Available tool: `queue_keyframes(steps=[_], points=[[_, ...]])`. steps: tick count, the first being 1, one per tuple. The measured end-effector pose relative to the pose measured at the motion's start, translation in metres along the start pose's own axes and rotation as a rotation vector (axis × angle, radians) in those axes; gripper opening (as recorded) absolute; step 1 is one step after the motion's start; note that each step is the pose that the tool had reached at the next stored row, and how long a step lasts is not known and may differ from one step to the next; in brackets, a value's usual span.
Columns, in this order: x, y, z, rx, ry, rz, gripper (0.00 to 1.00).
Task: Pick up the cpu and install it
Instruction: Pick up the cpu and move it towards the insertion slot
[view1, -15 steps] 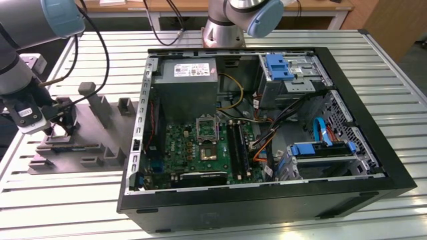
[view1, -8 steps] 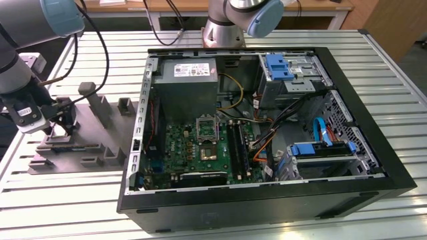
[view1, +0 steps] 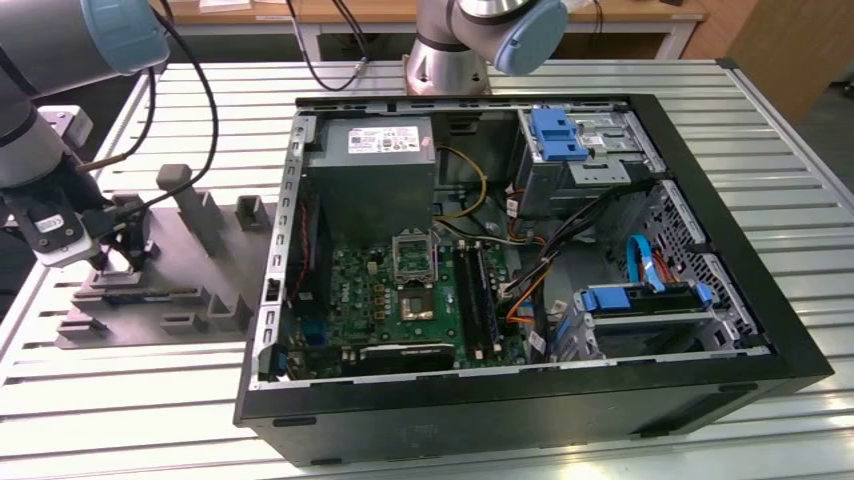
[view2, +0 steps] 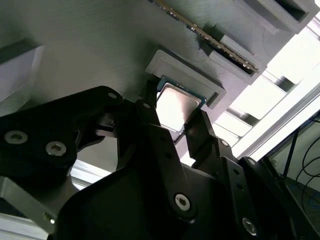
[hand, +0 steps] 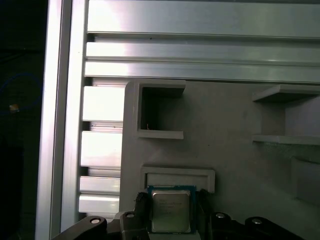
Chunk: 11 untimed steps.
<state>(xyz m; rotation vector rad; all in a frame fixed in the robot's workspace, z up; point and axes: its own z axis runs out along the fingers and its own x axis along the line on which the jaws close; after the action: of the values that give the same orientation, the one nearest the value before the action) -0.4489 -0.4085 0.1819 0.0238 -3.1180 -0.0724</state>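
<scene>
- The gripper (view2: 175, 111) is clamping the cpu (hand: 171, 212) by two opposite edges. In both wrist views a dark finger (hand: 143, 201) is lying against each side of the chip, with no gap showing.
- The cpu is lying flat with its pale metal face and greenish rim showing. It is sitting in a shallow nest (hand: 178, 174) of the grey plastic fixture (view1: 200, 300), and its far edge is touching or just beside the nest's raised wall. Nothing shows it lifted clear.
- In the exterior view the arm (view1: 40, 130) is reaching down at about 9 o'clock from the open computer case (view1: 534, 400). It is working over the fixture's 9 o'clock end, well apart from the case.
- Both fixture and case are resting on the slatted metal table (view1: 787, 200).
- Judging from this, the pick-up step is in hand, with the chip grasped and not yet raised. The install part is not begun.
- Inside the case the green motherboard (view1: 360, 290) is lying at about 3 o'clock from the gripper. A metal-framed socket (view1: 414, 252) near its middle is looking unfilled.
- The move from here is calling for a firm, level hold on a thin chip.
- It is also calling for a straight path clear of the nest wall, so that the chip is neither tilting nor catching an edge.
- Cables are crowding the case at 3 o'clock of the board, so any approach there is needing care.
</scene>
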Motion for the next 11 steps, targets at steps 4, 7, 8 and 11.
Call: queue_keyframes(steps=[4, 7, 8, 11], points=[[-0.0003, 0.0000, 0.0000, 0.0008, -0.0003, 0.006, 0.47], [-0.0004, 0.0000, 0.0000, 0.0008, -0.0005, 0.011, 0.47], [-0.0004, 0.0000, 0.0000, 0.0008, -0.0006, 0.013, 0.47], [-0.0008, 0.0000, 0.0000, 0.0006, -0.0012, 0.025, 0.47]])
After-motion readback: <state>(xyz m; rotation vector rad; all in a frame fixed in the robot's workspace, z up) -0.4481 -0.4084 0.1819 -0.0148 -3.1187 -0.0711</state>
